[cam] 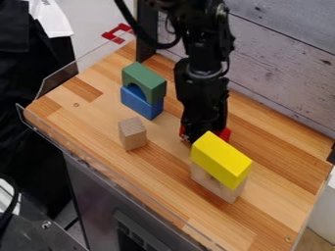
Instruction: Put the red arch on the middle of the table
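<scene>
One red arch (pixel 225 134), one green arch (pixel 149 80), one blue block (pixel 140 104), one yellow block (pixel 219 158), two wooden blocks (pixel 133 134)

A: Surface?
B: Table (pixel 262 222), wood top. Strips glued up, light and darker brown, running upper left to lower right in view. Round mark near the left end, another near the right corner.
A: Edges?
B: Clear guard (pixel 58 83) standing up at the left end, more clear edging along the near side.
A: Directly on it?
B: Four. Blue block (pixel 136 102), left part, toward the far side. Small plain wood block (pixel 132 134), nearer the camera, apart from the blue. Pale wood block (pixel 216 185), right of both, apart from them, top partly covered. Red arch, at the gripper.
</scene>
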{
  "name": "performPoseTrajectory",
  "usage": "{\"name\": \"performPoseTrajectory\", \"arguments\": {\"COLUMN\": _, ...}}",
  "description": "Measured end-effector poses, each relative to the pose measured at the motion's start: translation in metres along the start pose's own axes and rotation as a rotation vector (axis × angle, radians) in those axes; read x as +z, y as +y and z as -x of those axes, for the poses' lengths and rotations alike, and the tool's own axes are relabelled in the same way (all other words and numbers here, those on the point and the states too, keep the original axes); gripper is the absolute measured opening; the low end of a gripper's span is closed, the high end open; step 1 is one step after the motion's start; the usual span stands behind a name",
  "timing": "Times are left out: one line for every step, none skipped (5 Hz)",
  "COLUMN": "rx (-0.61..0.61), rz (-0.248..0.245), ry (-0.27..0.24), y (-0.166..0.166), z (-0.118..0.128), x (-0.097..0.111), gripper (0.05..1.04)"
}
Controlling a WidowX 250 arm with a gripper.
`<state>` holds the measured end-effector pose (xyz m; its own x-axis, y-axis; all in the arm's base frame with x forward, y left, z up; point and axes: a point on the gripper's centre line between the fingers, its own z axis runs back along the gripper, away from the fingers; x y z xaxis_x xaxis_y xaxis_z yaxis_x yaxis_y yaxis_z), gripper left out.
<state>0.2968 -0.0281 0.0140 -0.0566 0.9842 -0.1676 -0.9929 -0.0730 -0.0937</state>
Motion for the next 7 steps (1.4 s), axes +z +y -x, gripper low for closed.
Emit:
{"name": "performPoseTrajectory", "arguments": {"rx": -0.008, "rz": -0.008, "ry": 0.020, "y": -0.001, "z": -0.001, "x": -0.003, "gripper": 0.595}}
{"name": "performPoseTrajectory", "arguments": {"rx": -0.056, "rz": -0.041, "ry": 0.012, "y": -0.002, "z": -0.003, "x": 0.000, "gripper": 0.895}}
{"name": "performPoseTrajectory", "arguments": {"rx": -0.123, "rz": -0.056, "ry": -0.033, "y": -0.008, "z": -0.007, "x": 0.016, "gripper": 1.004}}
{"name": "performPoseTrajectory", "arguments": {"rx": -0.190, "rz": -0.041, "ry": -0.072, "y": -0.021, "z": -0.008, "x": 0.045, "gripper": 1.000}}
{"name": "performPoseTrajectory", "arguments": {"rx": -0.254, "rz": -0.043, "ry": -0.139, "y": -0.028, "z": -0.012, "x": 0.091, "gripper": 1.000}}
{"name": "performPoseTrajectory", "arguments": {"rx": -0.308, "rz": -0.080, "ry": -0.167, "y": -0.019, "z": 0.004, "x": 0.129, "gripper": 1.000}}
{"name": "performPoseTrajectory", "arguments": {"rx": -0.450, "rz": -0.074, "ry": -0.135, "y": 0.007, "z": 0.057, "x": 0.142, "gripper": 1.000}}
